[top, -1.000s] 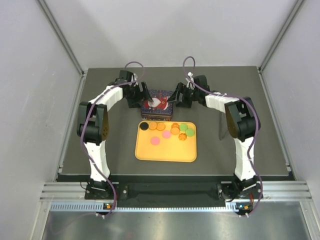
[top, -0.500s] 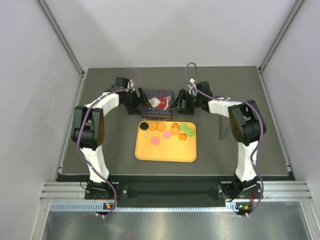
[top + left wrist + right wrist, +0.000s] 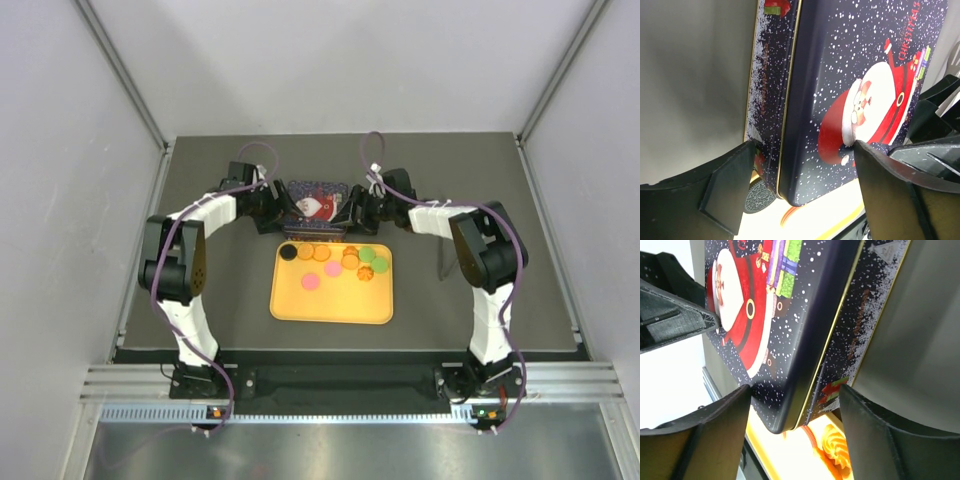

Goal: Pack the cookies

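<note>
Showing wrist-only: embossed black cookie point(image 3: 759, 196) | swirled orange cookie point(image 3: 832, 444) | overhead: both plain

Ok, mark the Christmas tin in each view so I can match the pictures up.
Top external: the Christmas tin sits centre frame, just beyond the far edge of the yellow tray.
Left wrist: the tin fills the middle and right, with its side wall to the left.
Right wrist: the tin fills the upper left and middle, with one corner pointing down.
Shared landmark: the Santa on the lid.
</note>
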Available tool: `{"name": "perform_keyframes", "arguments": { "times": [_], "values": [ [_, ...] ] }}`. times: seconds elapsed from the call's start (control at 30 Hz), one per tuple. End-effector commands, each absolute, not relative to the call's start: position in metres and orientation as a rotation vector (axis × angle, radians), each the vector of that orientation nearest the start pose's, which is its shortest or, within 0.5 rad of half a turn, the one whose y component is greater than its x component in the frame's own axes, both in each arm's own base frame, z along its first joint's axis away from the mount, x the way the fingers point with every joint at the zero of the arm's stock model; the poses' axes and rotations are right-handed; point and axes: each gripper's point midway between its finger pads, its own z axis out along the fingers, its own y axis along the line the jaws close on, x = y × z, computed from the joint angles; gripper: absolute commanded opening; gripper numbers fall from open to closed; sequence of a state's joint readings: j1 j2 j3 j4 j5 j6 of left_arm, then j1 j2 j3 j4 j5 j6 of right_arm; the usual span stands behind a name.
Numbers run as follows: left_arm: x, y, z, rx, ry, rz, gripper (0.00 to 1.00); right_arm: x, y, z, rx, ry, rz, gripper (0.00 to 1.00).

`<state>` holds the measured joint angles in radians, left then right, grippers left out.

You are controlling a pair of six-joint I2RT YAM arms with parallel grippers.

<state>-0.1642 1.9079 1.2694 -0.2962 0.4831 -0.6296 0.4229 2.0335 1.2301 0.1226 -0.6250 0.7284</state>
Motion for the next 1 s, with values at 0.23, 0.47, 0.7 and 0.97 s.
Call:
{"name": "perform_keyframes", "arguments": {
  "times": [0.23, 0.47, 0.7, 0.97],
  "values": [
    [0.415, -0.184, 0.077, -0.401, 2.517, -0.958, 0.54, 0.39, 0.335, 0.086, -0.058, 2.359, 1.292, 0.46],
    [0.42, -0.184, 0.076, -0.398, 2.535, -0.923, 0.43, 0.386, 0.335, 0.082, -0.055, 2.369, 1.281, 0.31],
    [0.422, -0.187, 0.076, -0.378, 2.551, -0.89, 0.38, 0.382, 0.336, 0.085, -0.051, 2.356, 1.268, 0.22],
    [0.431, -0.192, 0.081, -0.337, 2.557, -0.872, 0.45, 0.371, 0.343, 0.09, -0.023, 2.328, 1.309, 0.23]
  ]
}}
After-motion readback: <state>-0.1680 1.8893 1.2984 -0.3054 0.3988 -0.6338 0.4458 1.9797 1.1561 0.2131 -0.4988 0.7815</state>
